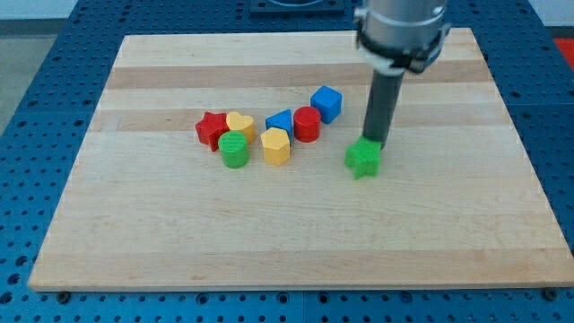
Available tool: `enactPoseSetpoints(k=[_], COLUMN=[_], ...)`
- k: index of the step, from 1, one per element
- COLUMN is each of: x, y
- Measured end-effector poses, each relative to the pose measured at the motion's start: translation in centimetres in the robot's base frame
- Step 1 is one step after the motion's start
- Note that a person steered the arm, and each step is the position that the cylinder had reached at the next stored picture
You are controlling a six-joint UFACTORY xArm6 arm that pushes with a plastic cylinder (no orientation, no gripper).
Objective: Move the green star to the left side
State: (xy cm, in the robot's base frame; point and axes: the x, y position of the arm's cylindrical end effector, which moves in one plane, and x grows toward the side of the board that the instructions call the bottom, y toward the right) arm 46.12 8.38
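The green star (363, 160) lies on the wooden board (296, 233), right of the board's middle. My tip (374, 143) is at the star's upper right edge, touching or nearly touching it. The rod rises from there toward the view's top. The star stands apart from the other blocks, which lie to its left.
A cluster lies left of the star: red star (212, 128), yellow heart (239, 124), green cylinder (235, 150), yellow hexagon (276, 145), blue triangle (281, 121), red cylinder (307, 124), blue cube (326, 103). Blue perforated table surrounds the board.
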Motion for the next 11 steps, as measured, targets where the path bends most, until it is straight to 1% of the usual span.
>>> enactPoseSetpoints(k=[1, 3, 4, 5, 6, 7, 8, 9, 10, 11], x=[4.5, 2.3, 3.2, 5.5, 7.9, 9.4, 9.7, 6.7, 5.1, 5.9], y=[-2.7, -0.1, 0.8, 1.4, -2.1, -9.7, -9.3, -4.7, -6.7, -10.2])
